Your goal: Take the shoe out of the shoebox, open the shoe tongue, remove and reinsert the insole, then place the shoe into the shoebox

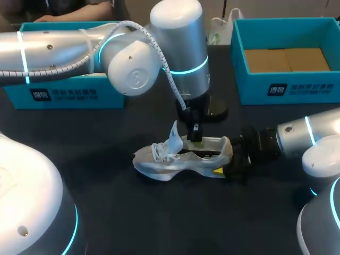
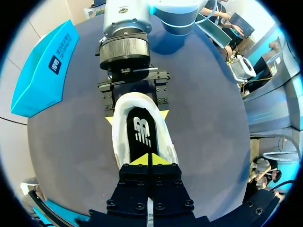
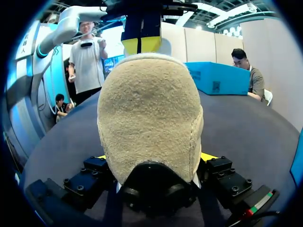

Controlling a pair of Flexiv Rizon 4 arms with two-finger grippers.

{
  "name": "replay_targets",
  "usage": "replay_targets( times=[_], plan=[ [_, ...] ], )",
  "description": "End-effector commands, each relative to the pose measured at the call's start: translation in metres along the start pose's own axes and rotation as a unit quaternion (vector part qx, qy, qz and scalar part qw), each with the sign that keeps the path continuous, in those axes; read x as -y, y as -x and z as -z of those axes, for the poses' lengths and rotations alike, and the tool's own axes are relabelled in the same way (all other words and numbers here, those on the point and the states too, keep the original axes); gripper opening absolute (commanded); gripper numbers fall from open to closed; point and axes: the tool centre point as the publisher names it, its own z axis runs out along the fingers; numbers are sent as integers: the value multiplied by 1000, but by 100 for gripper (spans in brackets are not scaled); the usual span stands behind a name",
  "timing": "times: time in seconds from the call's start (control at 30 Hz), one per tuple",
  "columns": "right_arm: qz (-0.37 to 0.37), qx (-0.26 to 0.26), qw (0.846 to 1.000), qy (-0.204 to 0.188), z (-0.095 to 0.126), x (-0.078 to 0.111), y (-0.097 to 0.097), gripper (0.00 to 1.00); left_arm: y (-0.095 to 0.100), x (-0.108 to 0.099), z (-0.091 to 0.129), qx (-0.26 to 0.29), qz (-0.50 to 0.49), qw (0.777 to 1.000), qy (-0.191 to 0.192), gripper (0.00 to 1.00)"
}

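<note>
Shoe point(image 1: 175, 156) upright on the bench point(image 1: 106, 212), outside the teal shoebox point(image 1: 287, 87), heel held.
Pale grey-white trainer: white laces, tongue standing up, fuzzy beige heel, black insole point(image 2: 139, 137) with a white mark showing in the opening. Long axis runs across the bench, toe toward my left side, heel toward my right. Right pincer point(image 3: 154, 158) clamps the heel from both sides. Left pincer point(image 2: 149, 159) hangs over the opening, tips pressed together; any pinch on the insole not discernible.
</note>
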Motion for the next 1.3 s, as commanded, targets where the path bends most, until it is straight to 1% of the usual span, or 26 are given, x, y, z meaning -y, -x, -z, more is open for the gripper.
replay_targets(
  times=[0.03, 0.23, 0.27, 0.3, 0.37, 0.43, 0.57, 0.63, 0.73, 0.87, 1.03, 1.17, 1.27, 1.3],
  plan=[
    [0, 1, 1000, -2, -1, -1, -2, 0, 0, 1, 1, 0, 0, 1000, 1, 0],
    [0, 1, 1000, -2, -1, -1, -2, 0, 0, 1, 1, 0, 0, 1000, 1, 0],
    [0, 1, 1000, -2, -1, -1, -2, 0, 0, 1, -2, -9, -1, 1000, -3, 0],
    [0, 1, 1000, -2, -1, -1, -2, 0, -1, 1, -4, -3, 2, 1000, -8, 0],
    [0, 1, 1000, -2, -1, -1, -2, 0, -4, 2, -9, -11, -3, 1000, -14, 0],
    [0, 1, 1000, -2, -1, -1, -2, 0, -6, 4, -15, -11, -8, 1000, -9, 0],
    [0, 1, 1000, -2, -1, -1, -2, 0, -6, 7, -29, -30, -14, 999, 3, 0],
    [0, 1, 1000, -2, -1, -1, -2, 0, -5, 7, -36, -46, -15, 999, -4, 0],
    [0, 1, 1000, -2, -1, -1, -2, 0, -5, 7, -43, -54, -15, 998, -11, 0],
    [0, 1, 1000, -2, -1, -1, -2, 0, -7, 6, -49, -72, -22, 997, -4, 0],
    [0, 1, 1000, -2, -1, -1, -2, 0, -11, 2, -51, -91, -30, 995, -1, 0],
    [0, 1, 1000, -2, -1, -1, -2, 0, -14, -3, -52, -95, -33, 995, 8, 0],
    [0, 1, 1000, -2, -1, -1, -2, 0, -14, -6, -57, -100, -41, 994, 22, 0],
    [0, 1, 1000, -2, -1, -1, -2, 0, -14, -7, -59, -98, -39, 994, 21, 0]
  ],
)
